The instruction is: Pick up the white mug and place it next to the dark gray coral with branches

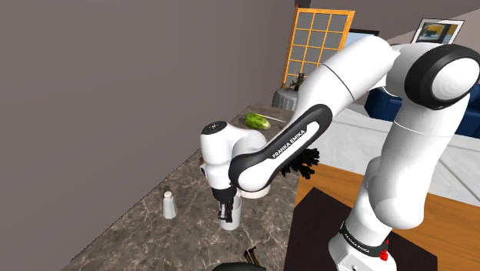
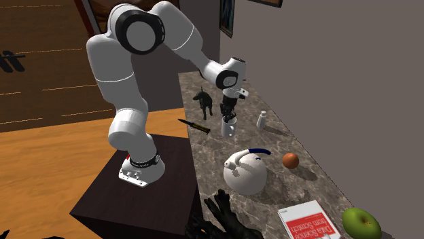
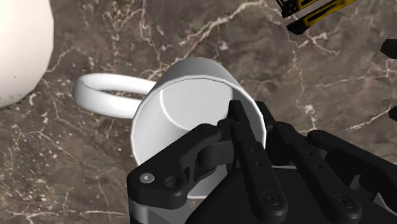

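Beside the dark marble bench [image 2: 307,178] the white arm [image 2: 122,81] rises from its stand [image 2: 136,197], bends over at the elbow and drops its forearm steeply, so that the wrist points almost straight down over the white mug [image 2: 230,126]. The black end effector [image 2: 229,111] sits at the mug's mouth, and in the wrist view its fingers [image 3: 245,137] are drawn close together on the mug's wall, one inside the rim and one outside, so it grips the mug by that wall. The mug is plain white, round and upright, with an open mouth and a large loop handle that sticks out on the side away from the clasped wall. Whether its base touches the bench or hangs just above it I cannot tell. In the second exterior view a small white shaker [image 2: 261,120] stands just beside the mug on the wall side, a knife [image 2: 195,125] with a yellow-and-black handle lies on its other side, and a black dog figure [image 2: 204,102] stands beyond the knife. The dark coral [image 2: 224,214] with its branches stands well apart from the mug, at the bench's near end in that view, with a round white teapot [image 2: 244,172] between the two.
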Tool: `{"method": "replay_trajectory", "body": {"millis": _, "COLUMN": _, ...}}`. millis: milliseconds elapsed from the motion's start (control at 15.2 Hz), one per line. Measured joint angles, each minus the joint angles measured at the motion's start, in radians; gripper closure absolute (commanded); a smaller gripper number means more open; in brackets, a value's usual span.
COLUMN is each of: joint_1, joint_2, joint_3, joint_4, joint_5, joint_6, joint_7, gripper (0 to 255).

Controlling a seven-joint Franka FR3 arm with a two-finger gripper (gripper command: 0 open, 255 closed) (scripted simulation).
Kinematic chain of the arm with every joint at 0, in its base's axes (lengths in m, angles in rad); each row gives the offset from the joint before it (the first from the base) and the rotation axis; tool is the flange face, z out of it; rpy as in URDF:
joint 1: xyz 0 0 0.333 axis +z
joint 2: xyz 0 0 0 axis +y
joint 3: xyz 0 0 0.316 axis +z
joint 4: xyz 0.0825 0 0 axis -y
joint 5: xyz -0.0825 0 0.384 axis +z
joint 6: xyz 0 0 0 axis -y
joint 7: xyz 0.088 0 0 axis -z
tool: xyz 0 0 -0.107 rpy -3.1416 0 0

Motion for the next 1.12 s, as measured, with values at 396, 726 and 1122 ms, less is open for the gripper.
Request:
{"method": "replay_trajectory", "body": {"millis": 396, "joint_1": -0.001, "joint_2": -0.061, "joint_3": 0.001, "joint_4": 0.027, "joint_5": 0.032, "joint_6": -0.082, "joint_7": -0.025, "gripper": 255}}
{"method": "replay_trajectory", "body": {"millis": 726, "joint_1": -0.001, "joint_2": -0.107, "joint_3": -0.001, "joint_4": 0.052, "joint_5": 0.054, "joint_6": -0.148, "joint_7": -0.041, "gripper": 255}}
{"method": "replay_trajectory", "body": {"millis": 1122, "joint_1": -0.001, "joint_2": -0.152, "joint_3": -0.006, "joint_4": 0.091, "joint_5": 0.072, "joint_6": -0.23, "joint_7": -0.058, "gripper": 255}}
